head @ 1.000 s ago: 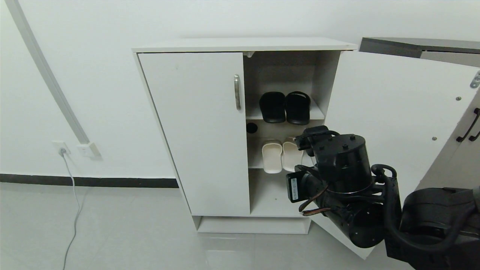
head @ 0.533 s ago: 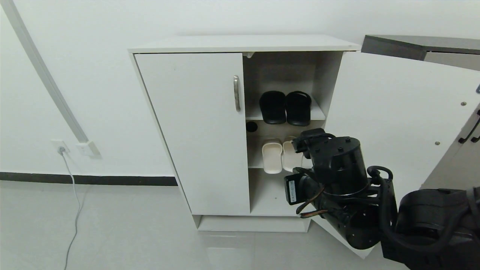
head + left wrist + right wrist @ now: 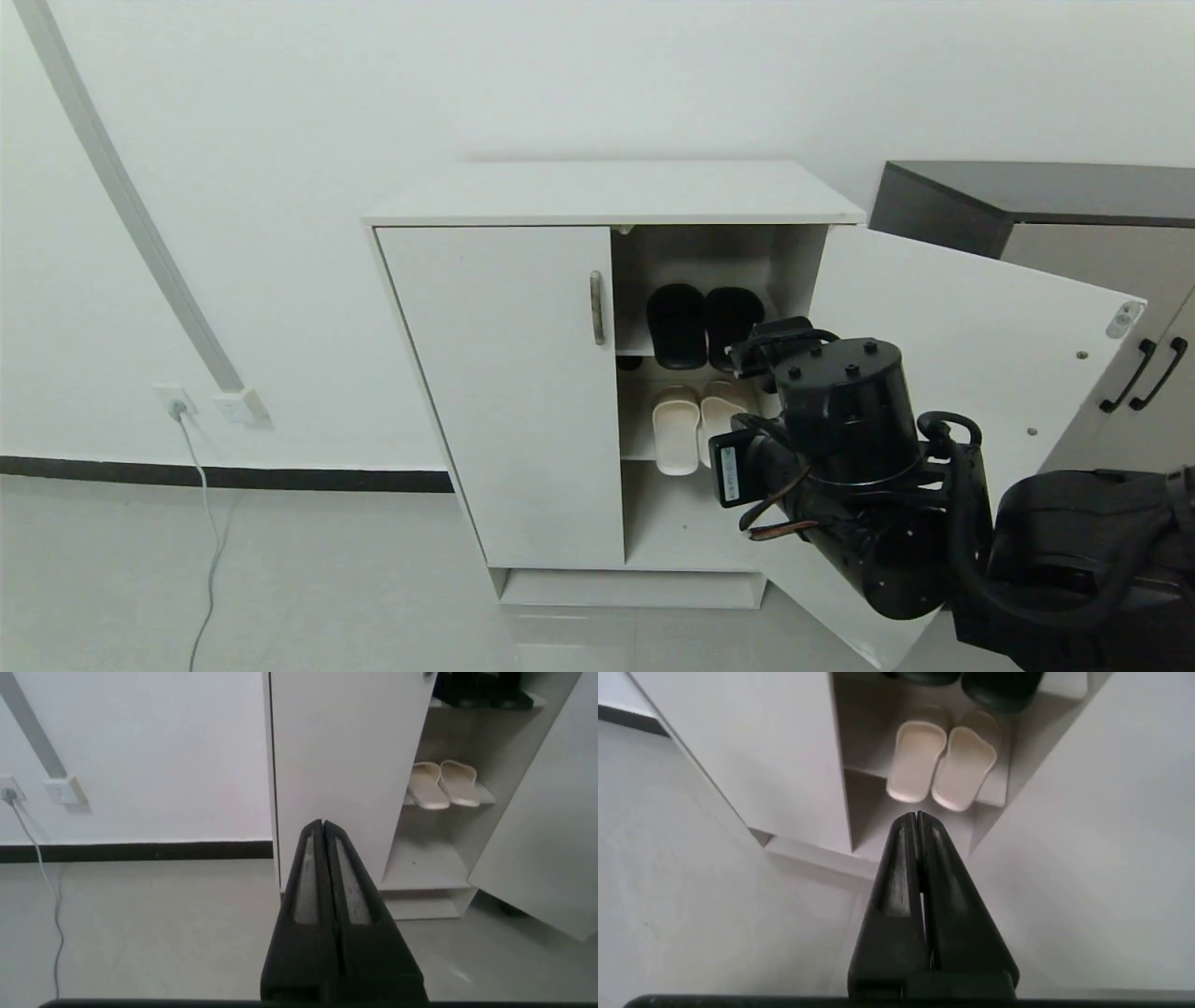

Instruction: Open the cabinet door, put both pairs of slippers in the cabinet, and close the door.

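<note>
The white cabinet (image 3: 611, 191) has its left door (image 3: 504, 392) closed and its right door (image 3: 952, 373) swung wide open. A black pair of slippers (image 3: 705, 327) lies on the upper shelf, and a cream pair (image 3: 691, 425) on the shelf below. My right arm hangs in front of the open compartment. Its gripper (image 3: 920, 826) is shut and empty, pointing at the cream slippers (image 3: 941, 758) from some way off. My left gripper (image 3: 322, 831) is shut too, empty, well above the floor, some way back from the closed door (image 3: 346, 756).
A dark grey cabinet (image 3: 1055, 215) stands right behind the open door. A wall socket with a hanging cable (image 3: 177, 406) is at the left. Bare tiled floor (image 3: 280, 579) stretches in front and to the left of the cabinet.
The whole head picture has shifted: the cabinet now looks lower and smaller, so the camera moved. Slippers and doors keep their places; the right arm moved along with the camera.
</note>
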Motion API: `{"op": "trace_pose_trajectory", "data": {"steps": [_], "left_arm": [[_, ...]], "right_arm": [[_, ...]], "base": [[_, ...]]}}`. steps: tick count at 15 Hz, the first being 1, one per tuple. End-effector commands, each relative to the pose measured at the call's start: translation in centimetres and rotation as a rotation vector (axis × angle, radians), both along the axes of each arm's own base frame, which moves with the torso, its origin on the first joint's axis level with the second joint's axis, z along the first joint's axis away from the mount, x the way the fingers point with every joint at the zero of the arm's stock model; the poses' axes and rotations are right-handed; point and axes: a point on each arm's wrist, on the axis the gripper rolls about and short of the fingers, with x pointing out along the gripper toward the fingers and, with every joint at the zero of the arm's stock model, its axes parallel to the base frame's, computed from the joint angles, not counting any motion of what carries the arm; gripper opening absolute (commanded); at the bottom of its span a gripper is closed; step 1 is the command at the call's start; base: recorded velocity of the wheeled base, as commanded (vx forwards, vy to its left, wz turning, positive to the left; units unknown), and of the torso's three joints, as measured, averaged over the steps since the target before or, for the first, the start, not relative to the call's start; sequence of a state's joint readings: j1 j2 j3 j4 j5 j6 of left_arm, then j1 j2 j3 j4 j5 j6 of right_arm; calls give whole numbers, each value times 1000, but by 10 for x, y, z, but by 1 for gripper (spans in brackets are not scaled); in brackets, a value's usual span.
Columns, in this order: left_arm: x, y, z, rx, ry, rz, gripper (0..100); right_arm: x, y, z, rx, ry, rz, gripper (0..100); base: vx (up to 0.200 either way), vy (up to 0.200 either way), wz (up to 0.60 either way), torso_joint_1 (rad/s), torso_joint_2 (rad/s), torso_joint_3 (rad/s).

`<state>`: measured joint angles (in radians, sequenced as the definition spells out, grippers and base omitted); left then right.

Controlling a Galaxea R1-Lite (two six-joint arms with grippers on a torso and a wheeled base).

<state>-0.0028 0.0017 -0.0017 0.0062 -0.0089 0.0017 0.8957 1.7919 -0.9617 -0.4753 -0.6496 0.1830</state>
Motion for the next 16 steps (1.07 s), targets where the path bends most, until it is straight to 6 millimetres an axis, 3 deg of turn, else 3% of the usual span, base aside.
{"op": "trace_pose_trajectory", "data": {"steps": [1,16], "left_arm": [[0,0,0,0,0,-1,0],[0,0,0,0,0,1,0]], "right_arm": [[0,0,0,0,-1,-1,0],[0,0,0,1,0,-1,0]], "base": [[0,0,0,134,-476,-339],[0,0,0,187,-504,-315]]}}
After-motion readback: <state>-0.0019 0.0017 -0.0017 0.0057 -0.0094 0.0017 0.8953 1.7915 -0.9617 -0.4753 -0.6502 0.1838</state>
